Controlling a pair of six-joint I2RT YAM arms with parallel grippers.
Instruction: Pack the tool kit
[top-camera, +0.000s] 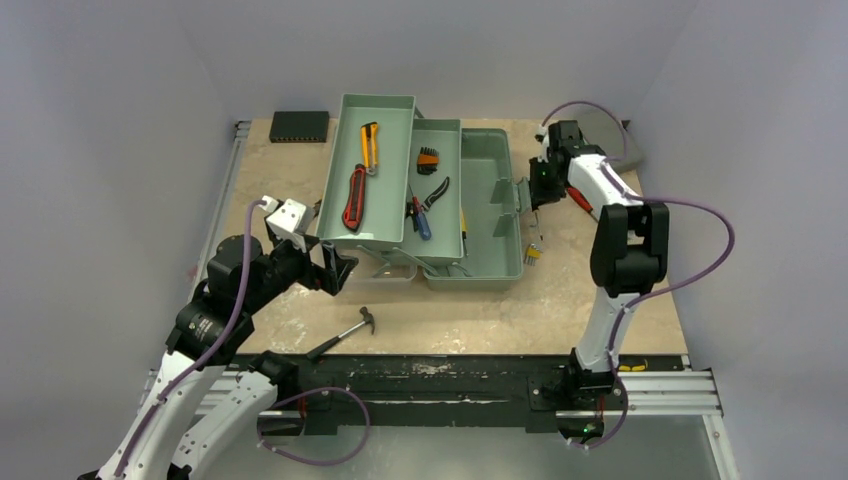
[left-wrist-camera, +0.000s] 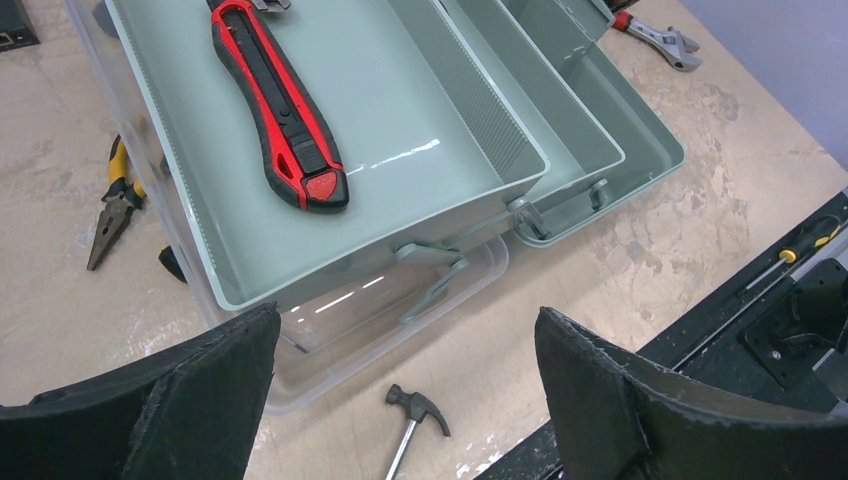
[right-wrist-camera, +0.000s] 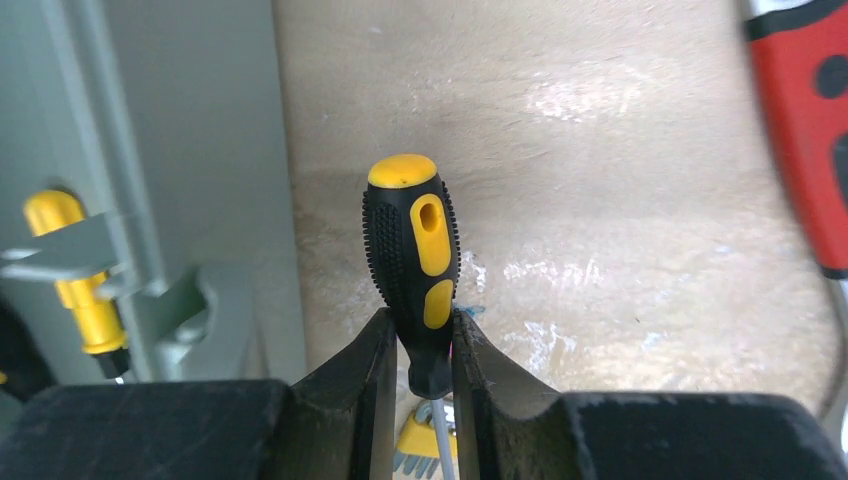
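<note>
Screwdriver (right-wrist-camera: 412, 250) pinched in right fingers (right-wrist-camera: 368, 385) beside toolbox (top-camera: 495, 190); left fingers (left-wrist-camera: 180, 400) spread wide, wrist tilted toward tray (left-wrist-camera: 400, 130).

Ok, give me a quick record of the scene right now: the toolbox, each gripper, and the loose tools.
toolbox: open, trays folded out
red knife: lying in the outer tray
left gripper: open, empty, near the toolbox's front corner
right gripper: shut on screwdriver, beside the toolbox
hammer: on the table, in front of the toolbox
</note>
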